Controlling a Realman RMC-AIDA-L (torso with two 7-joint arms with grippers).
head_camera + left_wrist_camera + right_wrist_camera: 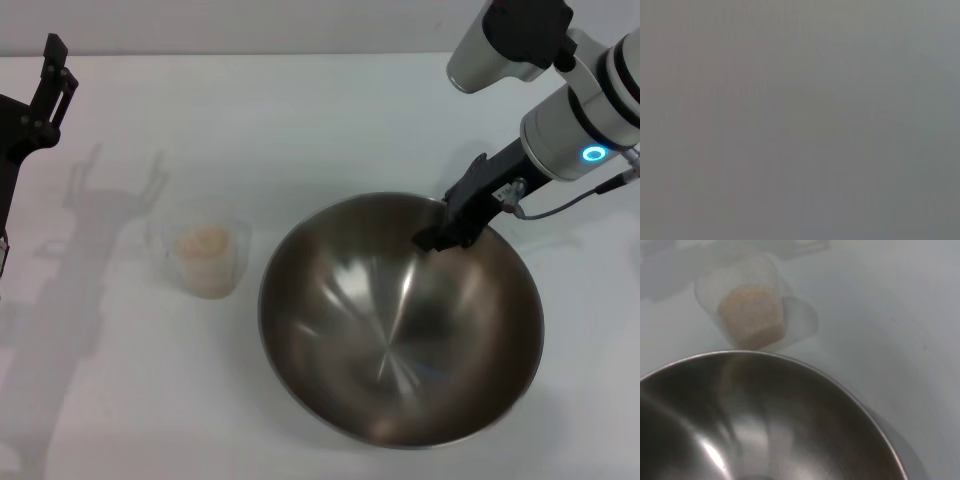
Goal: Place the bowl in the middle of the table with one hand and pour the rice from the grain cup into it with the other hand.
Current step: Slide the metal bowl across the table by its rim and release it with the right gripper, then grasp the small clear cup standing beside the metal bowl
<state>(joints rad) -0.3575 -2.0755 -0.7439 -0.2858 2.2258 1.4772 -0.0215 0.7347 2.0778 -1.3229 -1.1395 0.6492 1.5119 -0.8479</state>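
The steel bowl point(400, 320) sits on the white table point(300, 120), right of the middle. My right gripper point(447, 228) is shut on its far right rim. The clear grain cup point(205, 258) stands upright just left of the bowl, with a heap of rice point(205, 244) in it. The right wrist view shows the bowl's inside point(790, 415) with the cup point(750, 305) and rice point(752, 317) beyond its rim. My left gripper point(55, 75) hangs raised at the far left edge, apart from the cup; its shadow shows two spread fingers. The left wrist view is plain grey.
The left arm's shadow point(90, 230) falls on the table beside the cup. The right arm's white body point(580, 120) reaches in from the upper right, above the table behind the bowl.
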